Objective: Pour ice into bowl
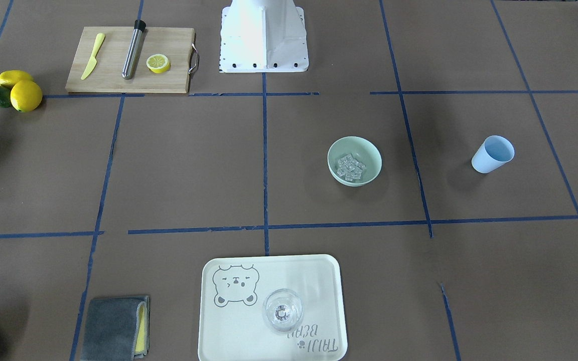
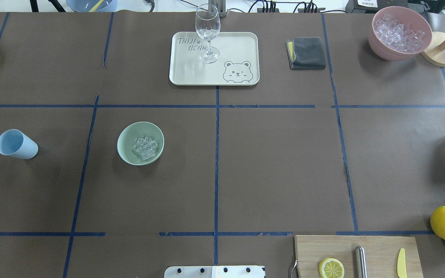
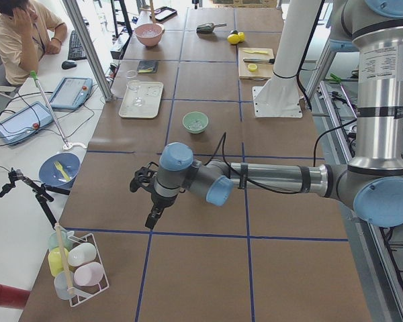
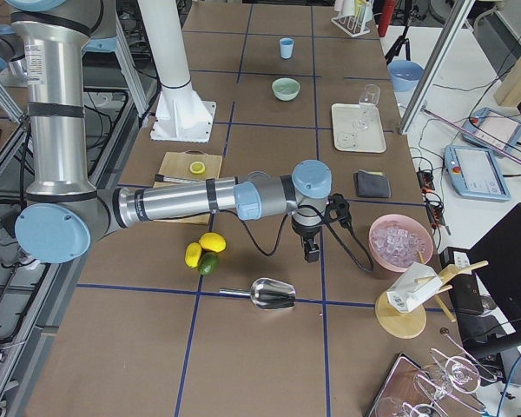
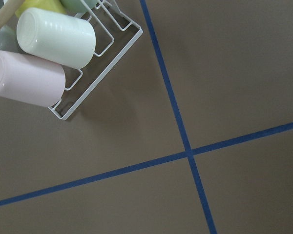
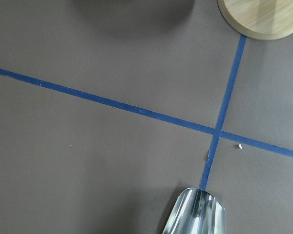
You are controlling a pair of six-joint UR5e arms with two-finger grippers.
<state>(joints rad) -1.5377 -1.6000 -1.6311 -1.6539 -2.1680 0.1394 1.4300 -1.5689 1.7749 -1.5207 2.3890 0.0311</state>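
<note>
Ice (image 1: 350,167) is lying in a small heap at the bottom of the mint-green bowl (image 1: 354,145), which is sitting upright on the brown paper covering the table, on the robot's left half, just inside one blue-taped square. A light blue cup (image 1: 492,154) is standing well apart from the bowl, farther out toward the robot's left.

The left gripper (image 3: 153,218) is hanging over bare paper at the table's left end, pointing down, well clear of the bowl and near a wire rack of pastel cups (image 3: 80,268). Whether its jaws are apart or together cannot be told from the side view. The right gripper (image 4: 312,252) is hovering at the opposite end, between a pink bowl (image 4: 401,241) heaped with ice cubes and a cluster of lemons (image 4: 204,248). Its jaws cannot be read either.

A metal scoop (image 4: 269,295) is lying on the paper just past the right gripper. On the operators' side a cream tray (image 1: 239,331) printed with a bear is carrying a clear stemmed glass (image 1: 282,310), with a folded grey cloth (image 1: 113,328) lying beside it. By the robot's base a wooden cutting board (image 1: 113,75) is holding a lemon slice (image 1: 158,63), a yellow knife (image 1: 92,56) and a steel rod (image 1: 132,50).
</note>
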